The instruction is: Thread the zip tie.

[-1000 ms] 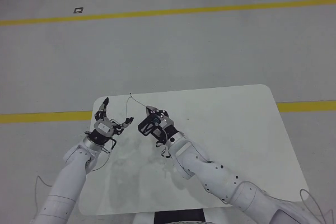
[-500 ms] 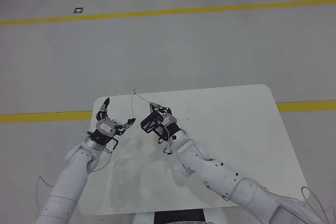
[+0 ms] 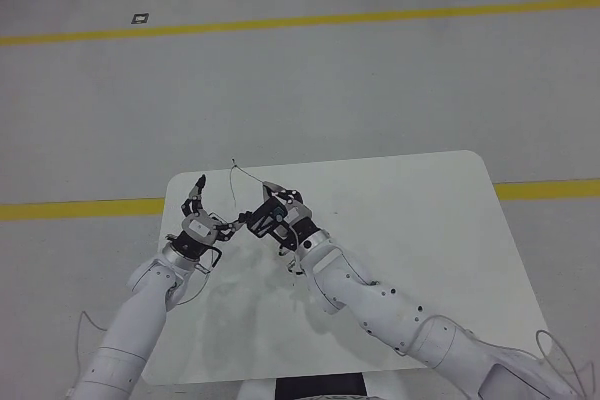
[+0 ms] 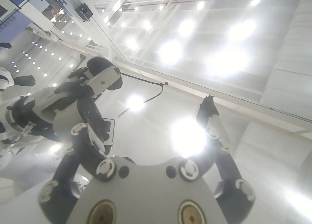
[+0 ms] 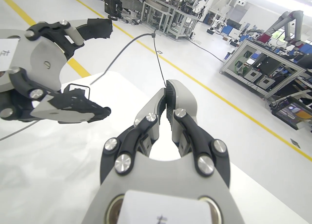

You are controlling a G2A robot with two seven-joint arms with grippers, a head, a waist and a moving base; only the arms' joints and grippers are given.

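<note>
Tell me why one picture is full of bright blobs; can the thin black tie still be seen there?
Left wrist view: it faces ceiling lamps, whose glare blooms; the zip tie shows as a dark silhouette, its tip fading into one blob. Right wrist and top views: even light, no glare.

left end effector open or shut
Open: the left end effector has its fingers spread wide, gripping nothing; the zip tie sits pinched in the right end effector.
</note>
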